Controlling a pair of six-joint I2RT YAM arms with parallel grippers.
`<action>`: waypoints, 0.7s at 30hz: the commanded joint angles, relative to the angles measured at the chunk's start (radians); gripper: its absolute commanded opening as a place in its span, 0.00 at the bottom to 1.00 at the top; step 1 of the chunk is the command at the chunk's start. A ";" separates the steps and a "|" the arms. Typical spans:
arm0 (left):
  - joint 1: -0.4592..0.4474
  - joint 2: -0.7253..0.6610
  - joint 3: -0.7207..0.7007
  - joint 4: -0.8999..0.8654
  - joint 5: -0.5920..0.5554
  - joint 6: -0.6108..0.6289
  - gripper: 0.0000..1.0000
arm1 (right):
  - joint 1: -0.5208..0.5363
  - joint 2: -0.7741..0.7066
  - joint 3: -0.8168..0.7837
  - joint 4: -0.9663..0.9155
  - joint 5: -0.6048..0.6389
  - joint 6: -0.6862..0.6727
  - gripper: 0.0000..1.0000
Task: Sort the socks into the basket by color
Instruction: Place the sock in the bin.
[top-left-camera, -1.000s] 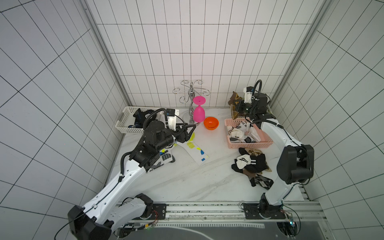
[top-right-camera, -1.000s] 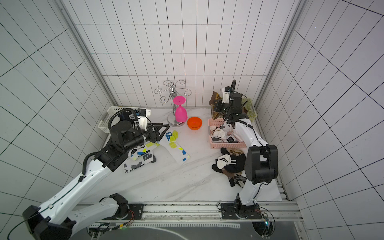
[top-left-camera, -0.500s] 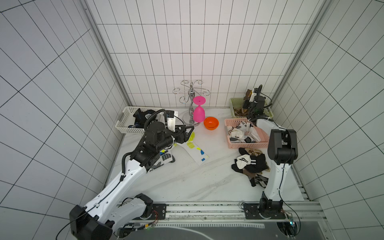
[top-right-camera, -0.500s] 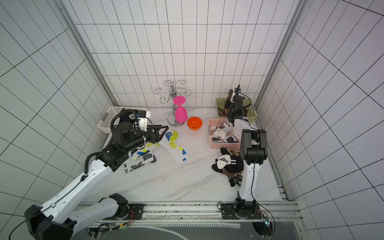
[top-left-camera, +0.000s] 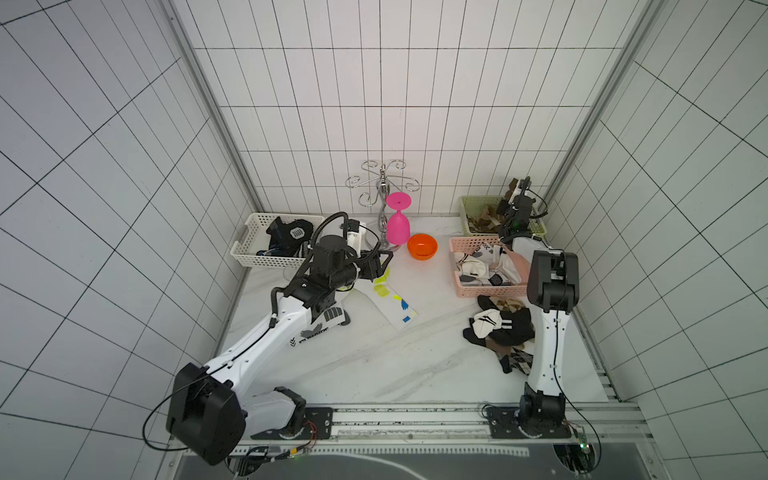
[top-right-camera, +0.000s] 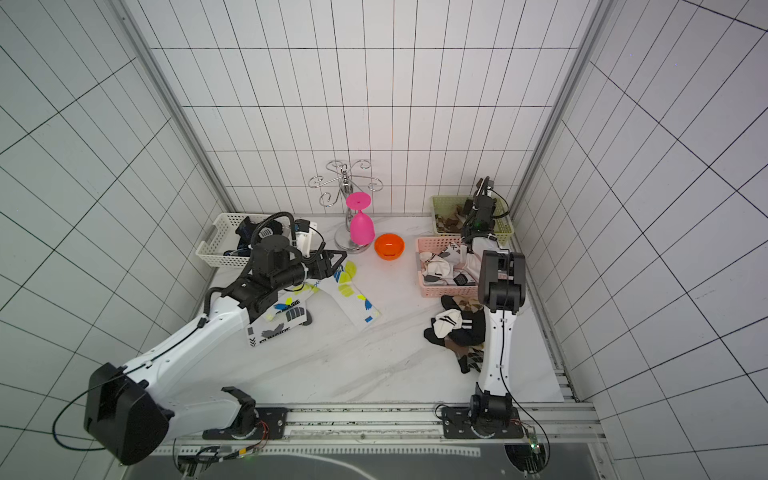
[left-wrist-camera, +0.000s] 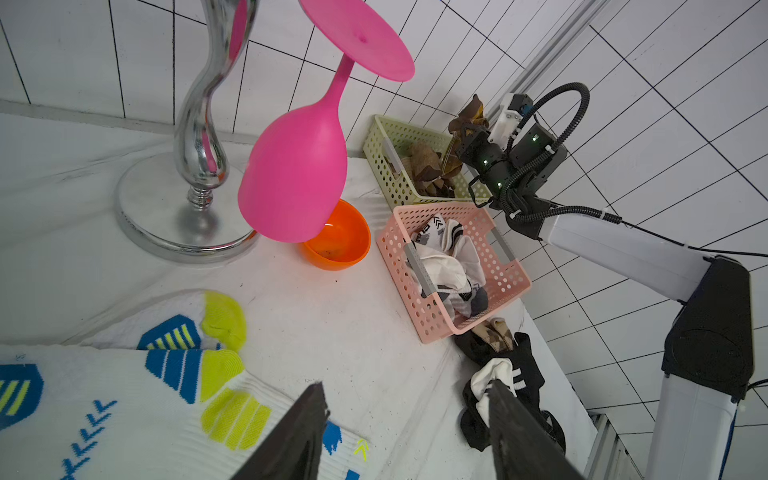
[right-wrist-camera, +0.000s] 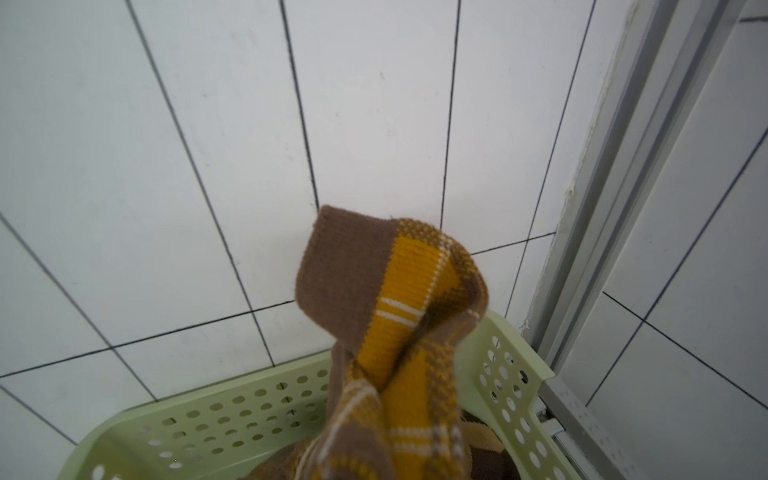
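Writing: only the white sock (top-right-camera: 276, 328) under the left arm carries any, in black block letters too blurry for us to read. We see no other labels.

Containers:
- The white basket (top-left-camera: 253, 259) at the table's back left holds black socks (top-left-camera: 286, 237).
- The green basket (top-left-camera: 465, 205) in the back right corner holds brown socks (top-left-camera: 482, 220).
- The pink basket (top-left-camera: 455, 266), just in front of the green one, holds white socks (top-left-camera: 486, 266).
- The orange bowl (top-left-camera: 422, 246) sits near the back middle. It looks empty.
- Beside the bowl, a pink glass (top-left-camera: 397, 224) hangs upside down on a chrome rack (top-left-camera: 382, 183).

Right gripper (left-wrist-camera: 465, 131): it is clamped on a brown-and-yellow sock (right-wrist-camera: 395, 311) and held up over the green basket, close to the back wall.

Left gripper (left-wrist-camera: 405, 386): its fingers (left-wrist-camera: 299, 424) are partly apart and hold nothing. It hovers over the printed socks (top-left-camera: 392, 299), white with yellow and blue, which lie flat left of the table's middle.

Unsorted: a loose pile (top-left-camera: 503, 328) of black, white-striped and argyle socks lies by the table's right edge. It touches the pink basket's front, and the right arm partly covers it.

Room: the table (top-left-camera: 374, 374) shows bare marble across its middle and front edge. The back edge is crowded.
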 joint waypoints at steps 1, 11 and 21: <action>0.010 0.030 0.046 0.057 0.024 -0.013 0.63 | -0.035 0.046 0.177 -0.083 -0.052 0.009 0.00; 0.012 0.119 0.095 0.078 0.065 -0.014 0.63 | -0.063 0.032 0.133 -0.179 -0.135 0.028 0.19; 0.012 0.084 0.061 0.079 0.053 -0.021 0.63 | -0.061 0.012 0.171 -0.185 -0.104 0.057 0.73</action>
